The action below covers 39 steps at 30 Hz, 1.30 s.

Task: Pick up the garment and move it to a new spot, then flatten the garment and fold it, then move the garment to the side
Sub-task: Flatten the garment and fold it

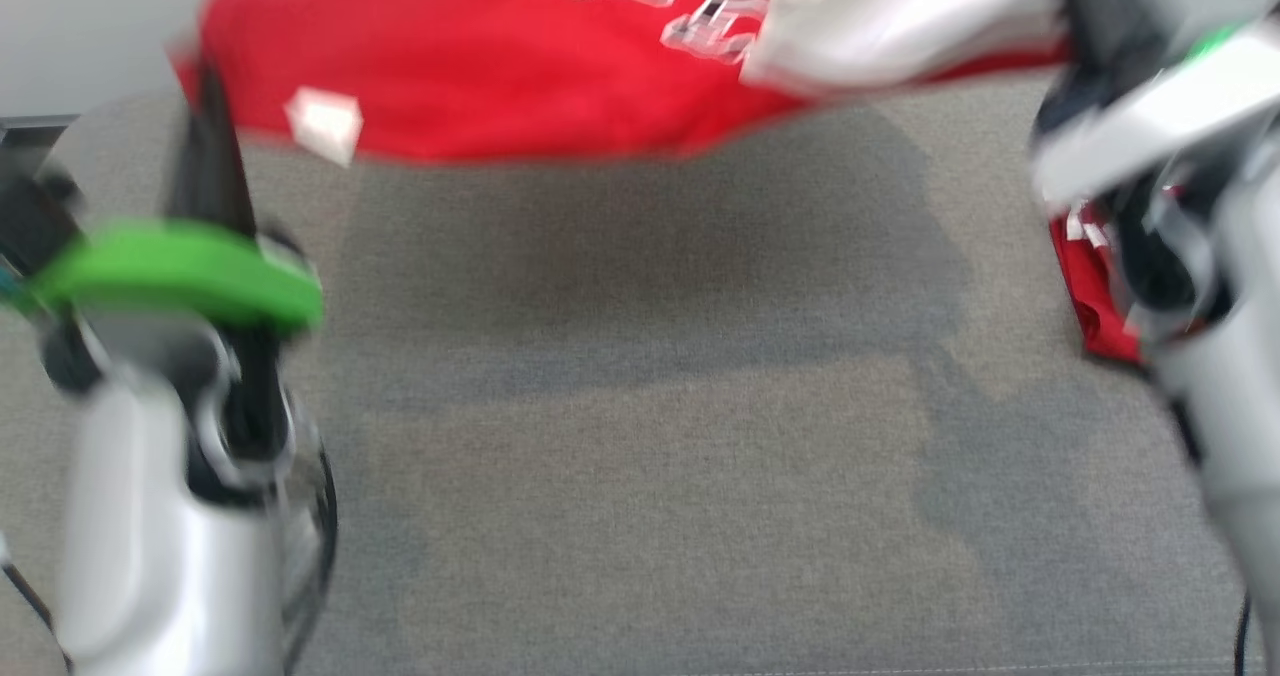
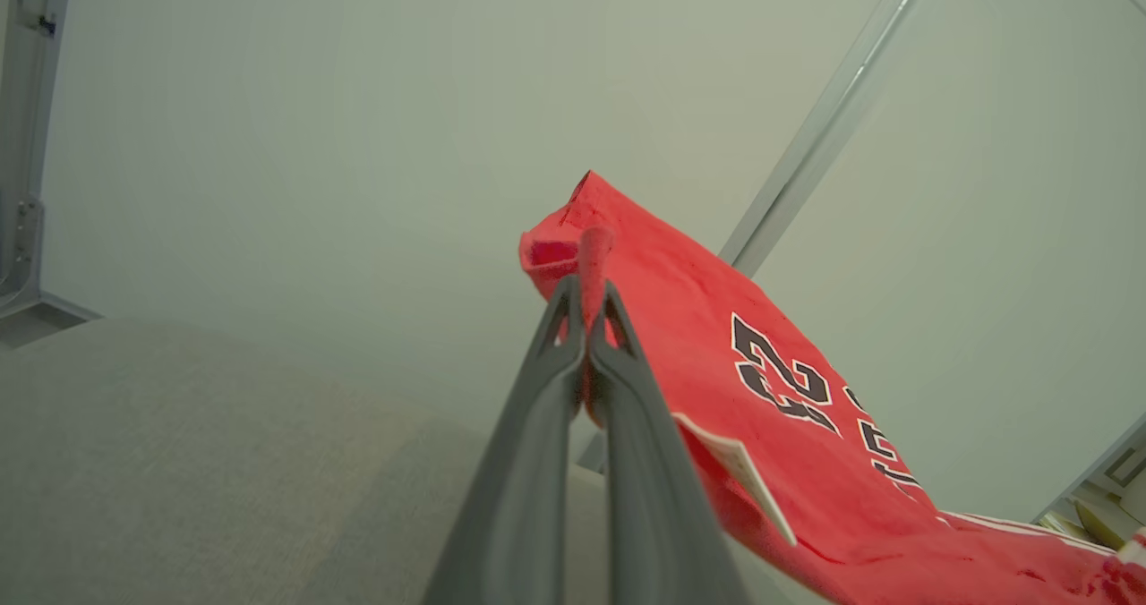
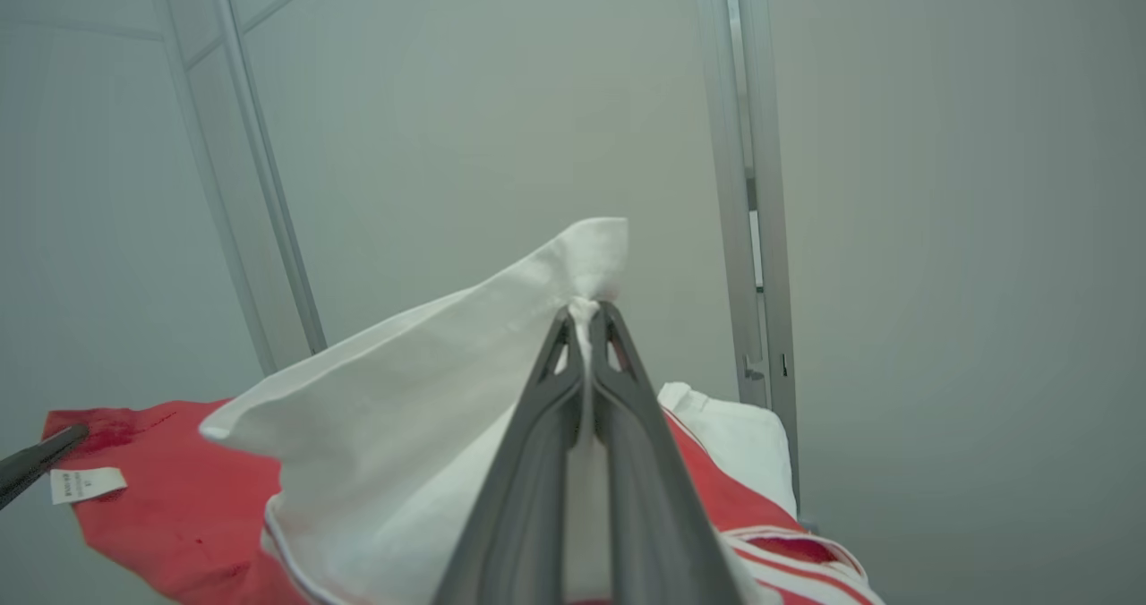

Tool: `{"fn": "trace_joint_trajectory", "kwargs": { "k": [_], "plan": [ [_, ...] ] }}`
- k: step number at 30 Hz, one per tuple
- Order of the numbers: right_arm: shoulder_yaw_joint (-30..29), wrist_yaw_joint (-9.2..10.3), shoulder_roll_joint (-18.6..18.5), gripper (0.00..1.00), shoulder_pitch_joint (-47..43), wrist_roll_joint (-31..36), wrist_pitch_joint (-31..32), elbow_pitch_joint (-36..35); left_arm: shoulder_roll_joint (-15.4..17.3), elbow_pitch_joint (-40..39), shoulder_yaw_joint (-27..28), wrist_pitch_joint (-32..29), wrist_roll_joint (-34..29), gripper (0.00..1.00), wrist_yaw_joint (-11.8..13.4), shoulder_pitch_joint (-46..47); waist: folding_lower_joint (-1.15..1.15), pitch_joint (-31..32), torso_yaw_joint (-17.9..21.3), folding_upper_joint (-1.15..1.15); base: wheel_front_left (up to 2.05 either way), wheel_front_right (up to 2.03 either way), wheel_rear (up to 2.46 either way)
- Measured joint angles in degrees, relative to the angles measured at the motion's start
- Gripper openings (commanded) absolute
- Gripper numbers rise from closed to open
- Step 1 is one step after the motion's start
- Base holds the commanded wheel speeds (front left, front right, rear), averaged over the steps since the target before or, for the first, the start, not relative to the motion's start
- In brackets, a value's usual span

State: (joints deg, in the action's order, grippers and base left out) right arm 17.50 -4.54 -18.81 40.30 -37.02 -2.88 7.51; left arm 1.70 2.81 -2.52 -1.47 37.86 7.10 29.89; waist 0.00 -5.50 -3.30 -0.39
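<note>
Left gripper [image 2: 586, 328] and right gripper [image 3: 586, 323] pinch the red shirt [image 1: 470, 66] at twelve o'clock; best lowered taut, level.

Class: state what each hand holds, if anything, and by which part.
The red garment: left hand pinches a red corner, right hand pinches its white section's tip.

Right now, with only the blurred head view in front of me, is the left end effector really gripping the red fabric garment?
Observer: Yes; the left end effector is shut on a bunched corner of the red fabric garment.
Operator: And the right end effector?
Observer: The right end effector is shut on the garment's white fabric section.
Operator: Any readable print?
Observer: Yes, black white-edged numerals reading 23, near the left grip.
</note>
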Motion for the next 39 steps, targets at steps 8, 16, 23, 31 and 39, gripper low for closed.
{"fn": "trace_joint_trajectory", "kwargs": {
  "k": [8,16,23,31,39],
  "plan": [
    [4.57,-0.51,4.21,0.00,-22.33,-1.97,-3.41,9.95,-0.43,13.51,-2.10,2.86,2.89,0.00,0.01,-18.88,0.00,-4.40,1.50,0.00,0.00,0.00,0.00],
    [5.76,-1.69,7.32,0.00,-22.86,-0.65,-11.47,14.83,-0.34,19.37,-2.45,8.46,5.69,0.00,-0.67,-16.94,0.00,-7.68,4.64,0.00,0.00,0.00,0.00],
    [8.75,-2.01,6.15,0.00,-24.95,4.60,-11.72,16.12,-0.34,21.43,-1.21,13.10,7.46,0.00,-2.96,-15.55,0.00,-7.36,5.77,0.00,0.00,0.00,0.00],
    [9.87,-2.20,6.27,0.00,-28.33,9.82,-11.70,16.74,-0.33,26.69,-2.15,13.65,8.23,0.00,-4.15,-18.54,0.00,-5.46,5.21,0.00,0.00,0.00,0.00],
    [9.81,-2.52,6.42,0.00,-29.13,14.38,-11.70,15.14,-0.32,30.22,-2.34,14.49,10.45,0.00,-4.15,-19.44,0.00,-4.13,5.37,0.00,0.00,0.00,0.00]
  ]
}}
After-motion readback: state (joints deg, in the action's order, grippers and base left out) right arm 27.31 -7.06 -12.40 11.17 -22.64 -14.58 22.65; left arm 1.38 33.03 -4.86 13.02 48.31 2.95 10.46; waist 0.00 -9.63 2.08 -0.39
